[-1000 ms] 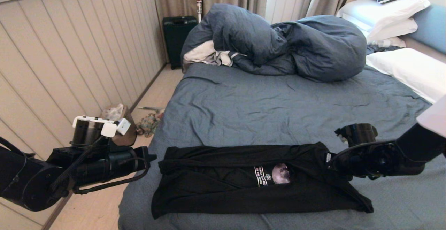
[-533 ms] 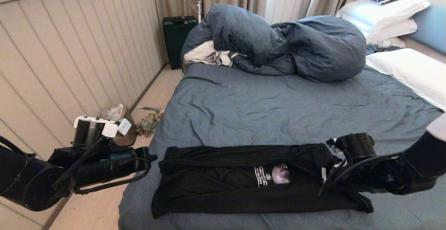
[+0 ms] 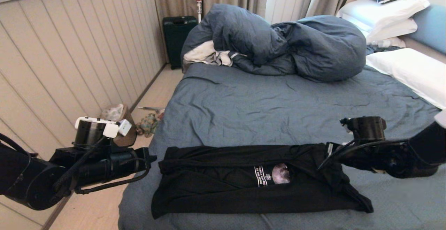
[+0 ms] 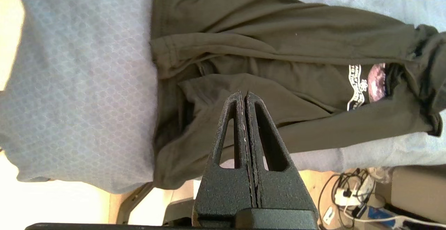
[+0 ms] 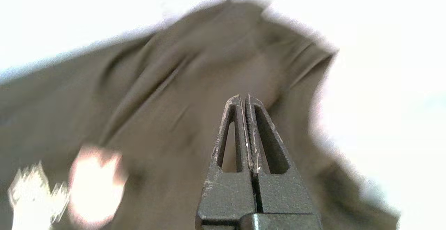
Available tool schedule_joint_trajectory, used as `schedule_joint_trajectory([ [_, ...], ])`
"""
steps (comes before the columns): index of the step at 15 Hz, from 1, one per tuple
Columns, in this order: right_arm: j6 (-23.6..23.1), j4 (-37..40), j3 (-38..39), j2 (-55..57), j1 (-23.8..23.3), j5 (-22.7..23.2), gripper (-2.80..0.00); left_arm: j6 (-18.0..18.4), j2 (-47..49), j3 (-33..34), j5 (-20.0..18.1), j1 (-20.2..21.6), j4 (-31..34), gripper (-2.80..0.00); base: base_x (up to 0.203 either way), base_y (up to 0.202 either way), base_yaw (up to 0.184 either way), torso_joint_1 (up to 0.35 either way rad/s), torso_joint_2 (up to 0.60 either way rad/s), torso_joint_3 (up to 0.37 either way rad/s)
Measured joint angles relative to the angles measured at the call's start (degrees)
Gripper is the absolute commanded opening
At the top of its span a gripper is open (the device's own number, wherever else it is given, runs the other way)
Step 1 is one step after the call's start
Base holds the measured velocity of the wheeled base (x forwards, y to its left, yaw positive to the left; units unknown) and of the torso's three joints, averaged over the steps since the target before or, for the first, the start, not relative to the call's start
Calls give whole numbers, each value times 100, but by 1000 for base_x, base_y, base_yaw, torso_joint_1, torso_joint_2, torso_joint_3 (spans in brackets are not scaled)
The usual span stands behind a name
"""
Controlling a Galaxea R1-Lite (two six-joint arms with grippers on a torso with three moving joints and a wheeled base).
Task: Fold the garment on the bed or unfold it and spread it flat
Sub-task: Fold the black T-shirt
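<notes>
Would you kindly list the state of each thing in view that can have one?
T-shirt: folded lengthwise into a long strip, lying on the bed, print partly showing.
Bed: unmade, sheet wrinkled.
Duvet: bunched in a heap.
Left tool: shut, empty, over the shirt's hem end.
Right tool: shut, empty, at the collar end.

Bare sheet [image 3: 278,108] mid-bed; duvet [image 3: 278,45] heaped across far side.
</notes>
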Motion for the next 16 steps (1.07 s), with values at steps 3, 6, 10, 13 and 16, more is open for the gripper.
schedule_joint_trajectory([
  [3, 62, -22, -453, 463, -150, -463, -280, 1, 16, -3, 1, 0, -1, -280, 0, 0, 0, 0, 0, 0],
  [6, 47, -20, -548, 714, -151, -529, -280, -1, 18, -6, 1, -5, 0, -280, 0, 0, 0, 0, 0, 0],
  [10, -1, -22, -297, 778, -16, -517, -280, 2, 20, -2, 2, 0, 0, -280, 0, 0, 0, 0, 0, 0],
  [13, -17, -26, 24, 709, 296, -498, -280, 2, 20, -1, 1, 0, -2, -280, 0, 0, 0, 0, 0, 0],
  [16, 11, -31, 257, 619, 650, -475, -280, 4, 20, -3, 1, 0, -9, -280, 0, 0, 0, 0, 0, 0],
])
